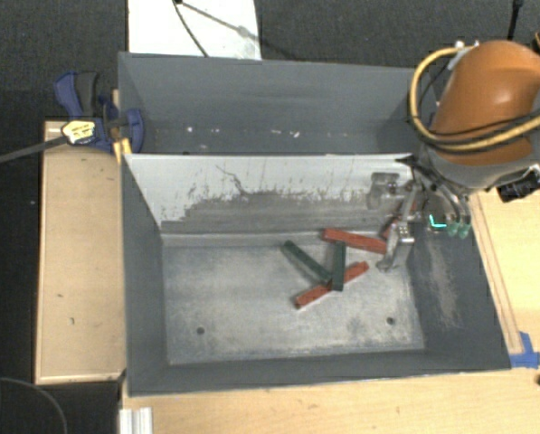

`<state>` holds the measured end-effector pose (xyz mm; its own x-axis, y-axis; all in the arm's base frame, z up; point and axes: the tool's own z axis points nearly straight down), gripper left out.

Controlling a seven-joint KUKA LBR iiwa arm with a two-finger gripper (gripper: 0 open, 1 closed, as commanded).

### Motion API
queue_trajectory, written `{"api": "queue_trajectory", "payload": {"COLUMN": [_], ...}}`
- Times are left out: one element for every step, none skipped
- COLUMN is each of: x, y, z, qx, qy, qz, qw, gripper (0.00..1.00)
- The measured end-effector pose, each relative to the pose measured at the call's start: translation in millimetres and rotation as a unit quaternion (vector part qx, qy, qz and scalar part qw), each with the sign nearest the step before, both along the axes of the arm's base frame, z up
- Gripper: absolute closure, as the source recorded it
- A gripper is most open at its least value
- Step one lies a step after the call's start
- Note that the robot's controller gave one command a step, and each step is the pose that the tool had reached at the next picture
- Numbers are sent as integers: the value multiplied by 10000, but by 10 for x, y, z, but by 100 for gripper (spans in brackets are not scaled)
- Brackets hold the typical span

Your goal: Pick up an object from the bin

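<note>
Altogether 3 red sticks [353,239] and 2 dark green sticks [301,257] lie crossed in the bin [206,333]. The gripper [394,245] hangs beside the upper red one; its state cannot be told.

The bin [279,337] is grey metal with sloped walls and a flat floor. It's pretty scuffed, worst on the wall at 12 o'clock. Five sticks sit on the floor in a loose pile, a bit off centre toward 2 o'clock. The short red stick [353,239] lies nearly level at the pile's 12 o'clock end. The long red stick [311,295] runs from 8 to 2 o'clock. Green stick one [298,257] slants in from 10 o'clock. Green stick two [338,265] points roughly 12 to 6 and crosses over the long red one.
</note>
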<state>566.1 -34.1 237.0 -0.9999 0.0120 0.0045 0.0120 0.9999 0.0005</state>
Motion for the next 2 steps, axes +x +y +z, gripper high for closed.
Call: {"api": "queue_trajectory", "payload": {"x": [-185,41], "y": [-90,216], "z": [-1564,-1667], "qx": [6,6], "qy": [-8,-52], "qz": [1164,2222], "qw": [9932,9750], "gripper": [0,0]}}
